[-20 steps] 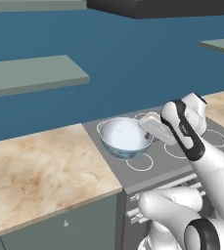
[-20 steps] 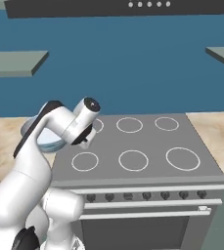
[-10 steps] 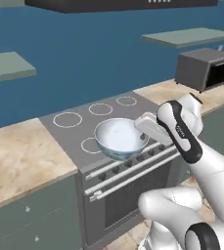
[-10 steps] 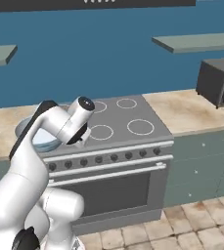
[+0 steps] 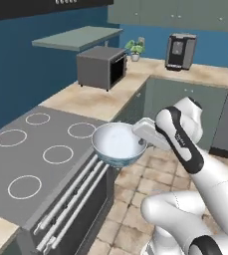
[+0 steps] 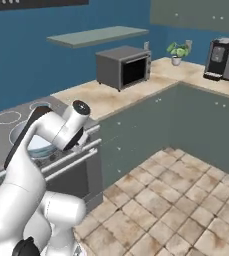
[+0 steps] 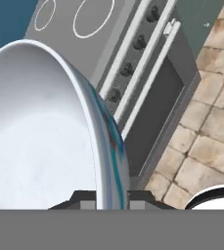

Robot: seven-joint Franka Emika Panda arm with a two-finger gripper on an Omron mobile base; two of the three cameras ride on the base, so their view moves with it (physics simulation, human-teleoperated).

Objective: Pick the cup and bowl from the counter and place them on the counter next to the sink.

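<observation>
fingers (image 7: pixel 86 200) pinch the bowl (image 7: pixel 40 132) rim, one each side, in the hand view, with the oven front below. left base view: gripper (image 5: pixel 138 130) carries the bowl (image 5: pixel 117 145) in the air past the stove (image 5: pixel 36 164) front edge; the base has swung round since a second ago, so the counter (image 5: pixel 98 99) with the microwave (image 5: pixel 99 65) now lies ahead. right base view: bowl (image 6: pixel 36 145) sits behind the arm. looks like mid-transport toward the sink side.
</observation>
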